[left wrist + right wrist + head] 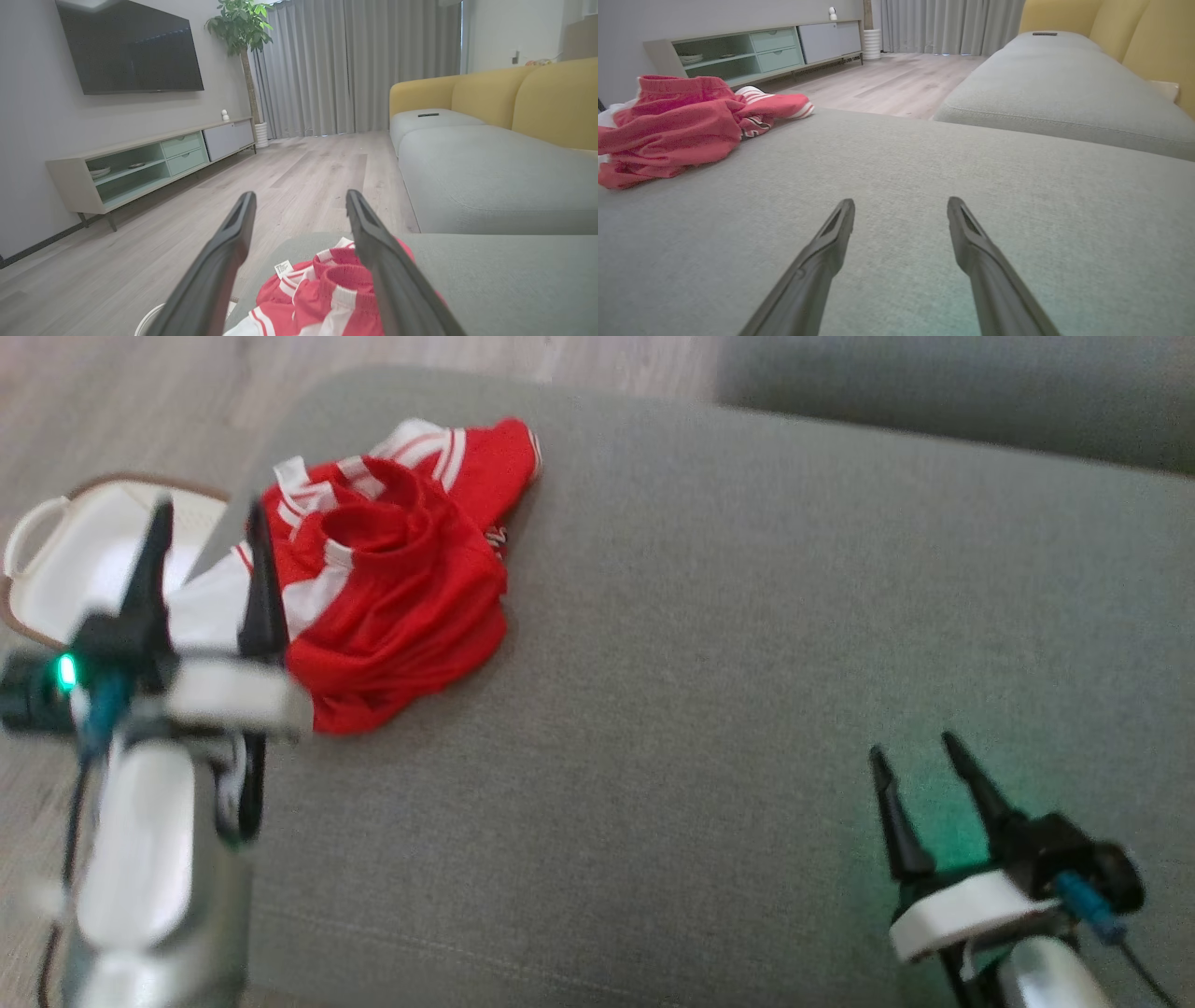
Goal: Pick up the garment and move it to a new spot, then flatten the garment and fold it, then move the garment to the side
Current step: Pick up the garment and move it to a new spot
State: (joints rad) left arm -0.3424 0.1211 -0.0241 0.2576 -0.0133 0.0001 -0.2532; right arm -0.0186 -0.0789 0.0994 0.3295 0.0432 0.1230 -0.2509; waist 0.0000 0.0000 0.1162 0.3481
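1. Head view showed the garment point(392, 607), red mesh-like sportswear with white stripes. It was crumpled into a soft heap with a rolled, round opening on top.
2. It lay on the far left part of the grey seat cushion point(700, 635), and its white panel reached the cushion's left edge. In the left wrist view a small white label point(283, 268) stuck out of the folds.
3. The cushion was matte woven fabric with rounded corners and a seam along its near edge.
4. The left gripper point(210, 507) hung over the near-left side of the heap, its two long, dark, tapered fingers spread wide apart. Whether they touched the cloth could not be told.
5. The right gripper point(912, 745) sat low over bare cushion at the near right, well apart from the garment, its fingers also spread wide. A broad stretch of open fabric lay between it and the heap.
6. A white plastic basket point(37, 537) with a loop handle stood on the floor just beside the cushion's left edge.
7. The floor point(299, 168) was pale wood-grain planks. A second grey cushion point(490, 177) lay beyond a narrow gap, backed by yellow backrests point(537, 98).
8. Across the room were pleated grey curtains point(336, 65), a dark wall screen point(131, 46), a low cabinet point(140, 163) with mint-green shelves and a potted tree point(240, 23).
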